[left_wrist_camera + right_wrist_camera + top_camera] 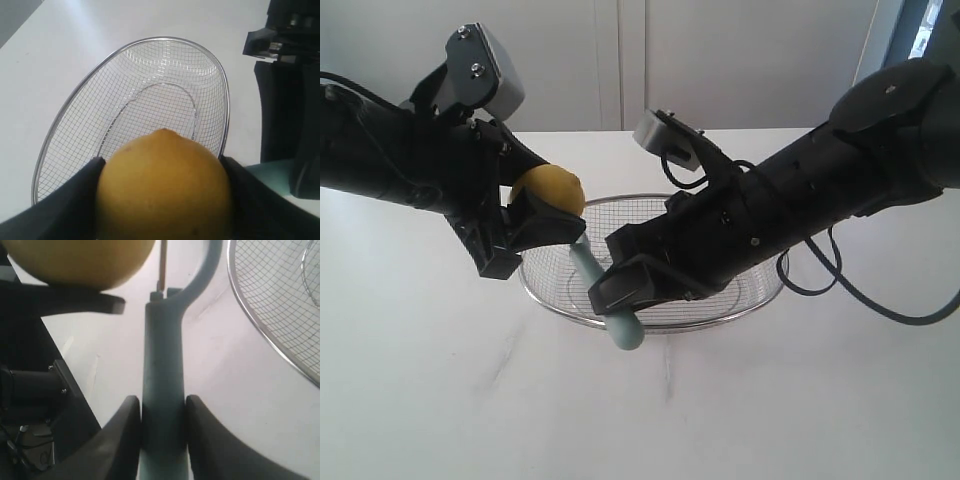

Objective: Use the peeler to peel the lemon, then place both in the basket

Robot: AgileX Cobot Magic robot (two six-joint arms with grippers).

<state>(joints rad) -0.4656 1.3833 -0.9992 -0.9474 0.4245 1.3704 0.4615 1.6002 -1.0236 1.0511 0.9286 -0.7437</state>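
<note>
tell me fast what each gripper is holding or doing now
Left gripper: shut on the small oval bright-yellow lemon.
Right gripper: shut on the slim teal-green-handled metal peeler.

1. Exterior view: high up, looking down at the whole counter [420,400].
2. Left wrist view: very near the lemon [165,190], facing the basket [100,125].
3. Right wrist view: along the peeler [162,365], very near; shares lemon and basket.

Lemon [552,190] left of peeler [623,330]; basket [620,198] on table [420,380]
</note>
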